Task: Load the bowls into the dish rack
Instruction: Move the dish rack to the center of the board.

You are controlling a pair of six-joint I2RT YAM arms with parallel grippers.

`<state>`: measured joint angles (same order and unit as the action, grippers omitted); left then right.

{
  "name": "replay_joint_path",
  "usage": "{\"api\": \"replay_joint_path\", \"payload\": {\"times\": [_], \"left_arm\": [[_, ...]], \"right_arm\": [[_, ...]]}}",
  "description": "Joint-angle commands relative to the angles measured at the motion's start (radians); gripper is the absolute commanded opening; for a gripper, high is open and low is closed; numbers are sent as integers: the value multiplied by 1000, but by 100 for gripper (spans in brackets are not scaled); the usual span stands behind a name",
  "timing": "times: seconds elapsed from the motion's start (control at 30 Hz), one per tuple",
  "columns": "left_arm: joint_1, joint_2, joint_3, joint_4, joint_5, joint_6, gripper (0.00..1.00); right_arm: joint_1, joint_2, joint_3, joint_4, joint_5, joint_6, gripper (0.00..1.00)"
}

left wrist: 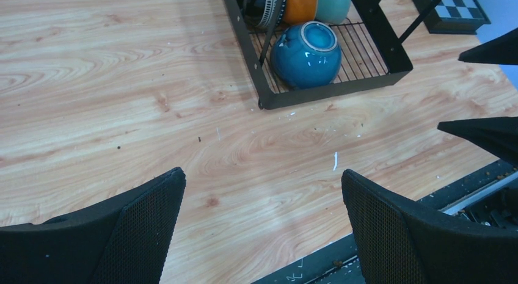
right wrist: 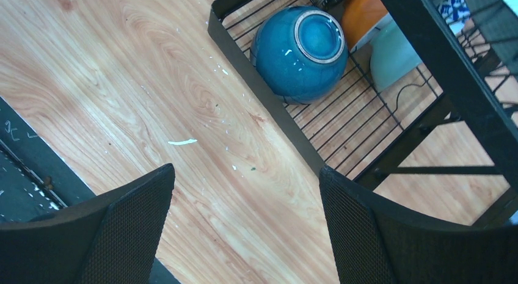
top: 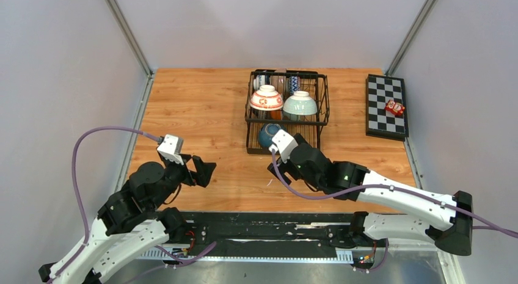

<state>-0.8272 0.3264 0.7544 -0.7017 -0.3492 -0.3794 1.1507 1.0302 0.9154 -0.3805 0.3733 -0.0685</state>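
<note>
At the near edge of the wooden table [top: 201, 101], the left gripper [left wrist: 262, 180] hovers over bare boards. Its 2 black fingers [left wrist: 146, 217] are spread wide with nothing between them. It is well apart from the rack, to the rack's left.

Further right and a little farther in, the right gripper [right wrist: 244, 174] hangs just in front of the dish rack [right wrist: 256, 82]. Its jaws are also wide and hold nothing. One pad is over the table and the other over the rack's front corner. A small white fleck [right wrist: 182, 142] lies on the wood just ahead of it.

Just beyond, the dark blue bowl [right wrist: 299, 52] sits upside down on the rack's lower slotted tray, foot ring up, near the tray's front left corner. It touches neither gripper.

Behind it, under the raised basket, an orange bowl [left wrist: 300, 4] stands on edge, with a pale one beside it.

On top of the raised basket, 2 bowls rest upside down side by side. The red-patterned bowl [top: 266, 98] is on the left and the pale green bowl [top: 300, 104] on the right.

At the back of the rack, 2 blue-and-white bowls [top: 293, 82] stand on edge.

To the right of the rack, by the table's right edge, lies a checkered board [top: 386, 105]. A small red object [top: 394, 107] sits on it; what it is cannot be made out.
</note>
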Motion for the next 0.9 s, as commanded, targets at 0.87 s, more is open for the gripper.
{"api": "replay_joint_path", "payload": {"times": [0.87], "left_arm": [[5,601,329,192,-186,-24,92]], "right_arm": [[-205,-220,232,-263,352,224,93]]}}
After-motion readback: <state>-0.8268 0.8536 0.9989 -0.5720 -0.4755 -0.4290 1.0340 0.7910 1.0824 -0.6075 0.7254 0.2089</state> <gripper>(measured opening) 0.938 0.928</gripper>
